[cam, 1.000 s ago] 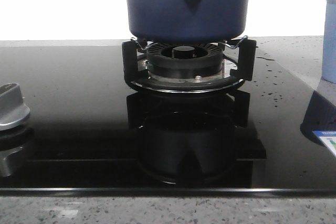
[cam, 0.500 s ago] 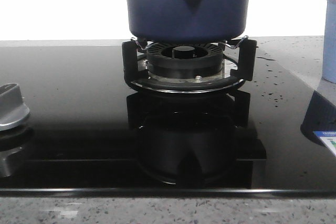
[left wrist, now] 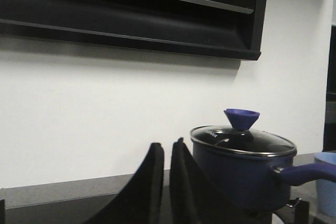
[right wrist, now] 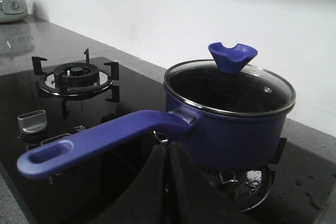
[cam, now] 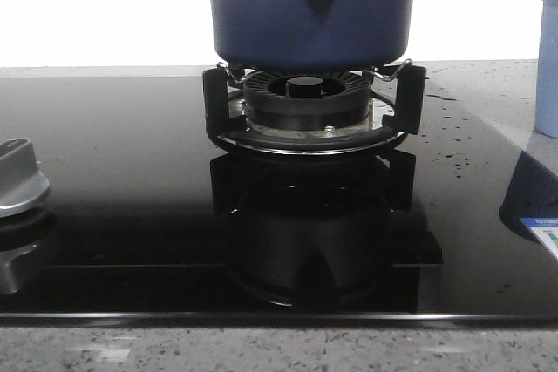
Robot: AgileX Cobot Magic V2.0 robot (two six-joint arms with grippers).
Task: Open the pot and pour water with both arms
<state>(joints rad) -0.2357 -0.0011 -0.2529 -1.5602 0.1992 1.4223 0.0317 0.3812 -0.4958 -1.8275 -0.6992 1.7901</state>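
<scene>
Pot [cam: 311,10] sits lidded on burner [cam: 305,102], pale cup [cam: 547,63] beside it.

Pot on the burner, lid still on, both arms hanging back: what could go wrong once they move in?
The lid is glass with one small knob; a poor pinch there could let it slip and drop. The pot rests only on the burner prongs, so a push on its long handle might turn or tip it. Water drops already lie on the glass hob, and the pale blue cup stands close by, easy to knock.
</scene>
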